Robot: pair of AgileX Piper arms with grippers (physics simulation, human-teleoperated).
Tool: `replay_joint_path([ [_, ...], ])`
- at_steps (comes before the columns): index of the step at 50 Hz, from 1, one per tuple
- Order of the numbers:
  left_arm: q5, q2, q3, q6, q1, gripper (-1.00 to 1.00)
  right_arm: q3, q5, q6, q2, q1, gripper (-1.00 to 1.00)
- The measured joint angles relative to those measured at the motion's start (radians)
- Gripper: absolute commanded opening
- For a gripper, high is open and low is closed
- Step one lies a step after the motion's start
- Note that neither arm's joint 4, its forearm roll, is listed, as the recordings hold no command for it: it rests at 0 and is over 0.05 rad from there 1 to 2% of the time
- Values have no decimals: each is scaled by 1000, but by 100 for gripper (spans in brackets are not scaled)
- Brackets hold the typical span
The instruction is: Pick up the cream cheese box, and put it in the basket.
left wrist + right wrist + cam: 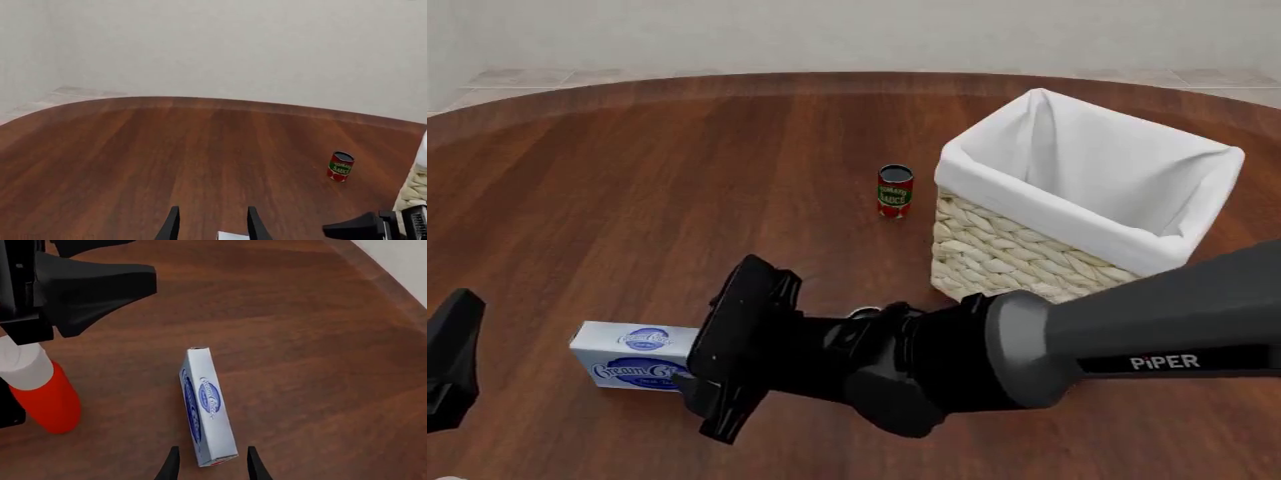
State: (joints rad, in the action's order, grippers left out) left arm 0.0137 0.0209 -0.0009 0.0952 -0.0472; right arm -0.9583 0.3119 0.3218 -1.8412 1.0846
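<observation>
Right end effector [211,465] released, straddling cream cheese box [207,410] end | step: approach | next: descend, clench, carry to basket [1121,245]

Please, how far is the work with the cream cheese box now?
Done: the right tool has its open fingers on either side of the near end of the cream cheese box. In hand: the grasp, not closed yet; the box lies flat on the table. Left: close, lift, carry to the basket, which shows only its white liner inside, and release. The left tool hangs open, away from the box.
</observation>
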Motion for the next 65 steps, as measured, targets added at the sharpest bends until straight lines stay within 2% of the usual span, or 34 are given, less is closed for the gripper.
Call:
replay_joint_path([
  [65,3,4,0,12,-6,100,-84,-22,4,-100,-21,100],
])
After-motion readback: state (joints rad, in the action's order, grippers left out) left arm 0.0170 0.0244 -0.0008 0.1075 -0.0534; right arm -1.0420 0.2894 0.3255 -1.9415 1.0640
